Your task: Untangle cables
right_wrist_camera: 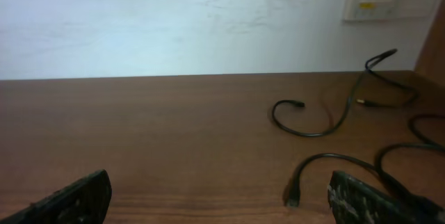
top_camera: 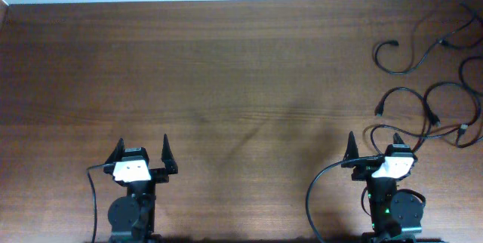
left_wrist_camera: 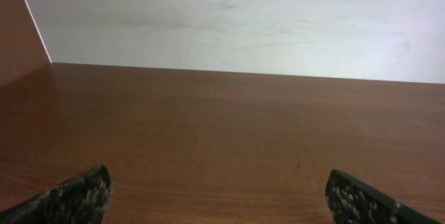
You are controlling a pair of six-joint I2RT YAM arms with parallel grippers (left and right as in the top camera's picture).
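Wooden table (top_camera: 226, 62), cables (right_wrist_camera: 306, 134) in overhead and right-wrist views only, left gripper (top_camera: 143, 151) and right gripper (top_camera: 375, 149) spread

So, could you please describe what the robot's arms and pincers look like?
The left arm and right arm are black, each with a white block at the wrist and a black cable looping off it. The left pincer and right pincer each have two black, pointed fingers, speckled up close. A green light glows on the right arm's base.
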